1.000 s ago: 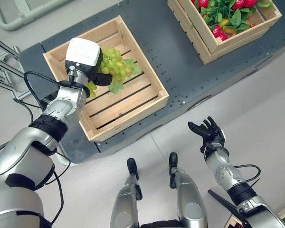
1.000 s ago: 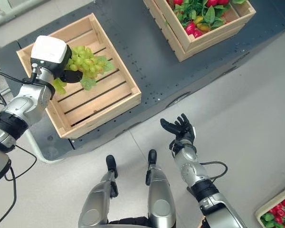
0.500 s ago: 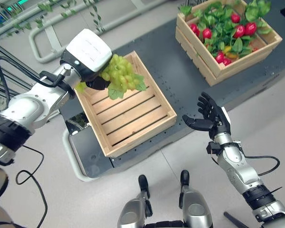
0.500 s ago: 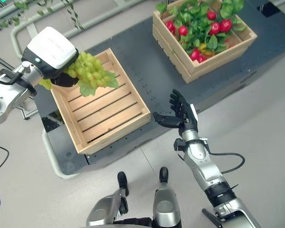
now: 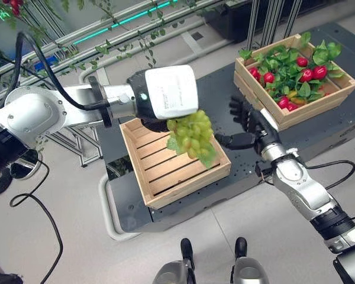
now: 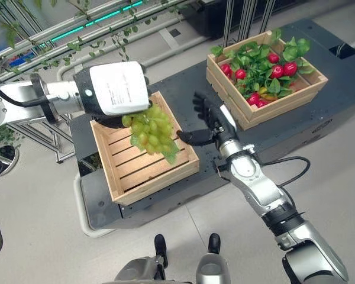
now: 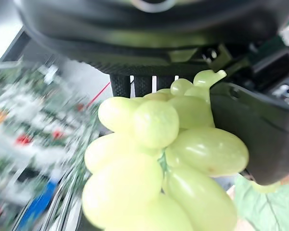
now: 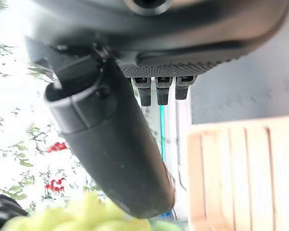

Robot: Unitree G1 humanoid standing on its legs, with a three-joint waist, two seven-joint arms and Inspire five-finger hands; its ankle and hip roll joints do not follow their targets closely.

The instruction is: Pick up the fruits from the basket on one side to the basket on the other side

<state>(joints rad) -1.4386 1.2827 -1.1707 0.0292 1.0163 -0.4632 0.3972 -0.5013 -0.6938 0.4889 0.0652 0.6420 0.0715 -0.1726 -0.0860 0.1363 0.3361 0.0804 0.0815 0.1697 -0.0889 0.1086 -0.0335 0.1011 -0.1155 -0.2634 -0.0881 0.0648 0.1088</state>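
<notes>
A bunch of green grapes [image 5: 193, 134] with a leaf hangs from my left hand [image 5: 154, 124], which is shut on it above the right half of an empty wooden crate [image 5: 184, 188]. In the left wrist view the grapes [image 7: 164, 159] sit against the thumb [image 7: 253, 139]. My right hand [image 5: 249, 126] is open, fingers spread, just right of the bunch and apart from it. Its wrist view shows its thumb [image 8: 113, 144], the grapes [image 8: 82, 220] and the crate's slats [image 8: 241, 168]. A second wooden crate [image 5: 310, 112] at the far right holds red fruits and green leaves.
Both crates stand on a dark platform [image 5: 225, 89] with a rounded white rail [image 5: 106, 207] at its near left corner. Metal frames and trailing green plants [image 5: 124, 41] lie behind it. Grey floor [image 5: 65, 236] spreads in front.
The camera has tilted up. My left hand has carried the grapes up and to the right, over the empty crate's right side. My right hand has risen beside the bunch, still open.
</notes>
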